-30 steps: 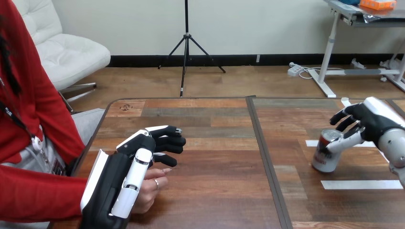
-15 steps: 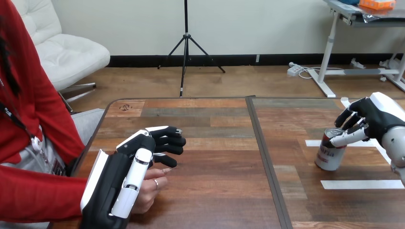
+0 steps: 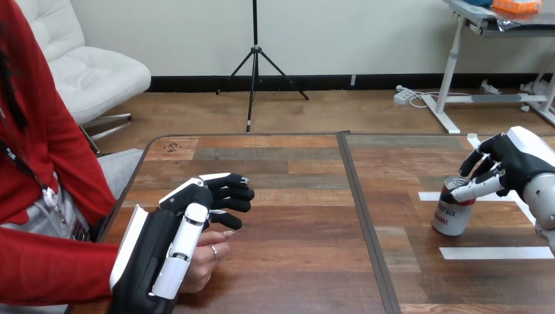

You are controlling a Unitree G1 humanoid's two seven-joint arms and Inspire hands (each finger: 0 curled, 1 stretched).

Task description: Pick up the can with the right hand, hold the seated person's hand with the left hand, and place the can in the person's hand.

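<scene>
The can (image 3: 450, 216) is standing upright on the right half of the wooden surface (image 3: 294, 261), well to the right of the dark seam (image 3: 363, 216) that is running from front to back. It is silver with a red band, and its base is resting on the wood between two white tape strips: a long strip (image 3: 494, 252) is lying just in front of it, and a shorter one (image 3: 429, 195) is showing at its far side.

The right hand (image 3: 514, 163) is reaching in from the right edge and closing round the top of the can. Its thumb (image 3: 474, 190) is lying across the near side of the rim, while its fingers (image 3: 481, 162) are curling down behind the can's far side, so the hand is pinching the can's upper end between them.

At the near left corner, the left hand (image 3: 163, 248) is hovering back-up over the person's hand (image 3: 208, 261), which is resting on the surface underneath it, with a red sleeve (image 3: 52, 265) leading off to the left. The two hands are not touching, the robot's is above. The left hand is not gripping the person's hand. The can and the right hand are sitting well apart from this pair, across the seam.
</scene>
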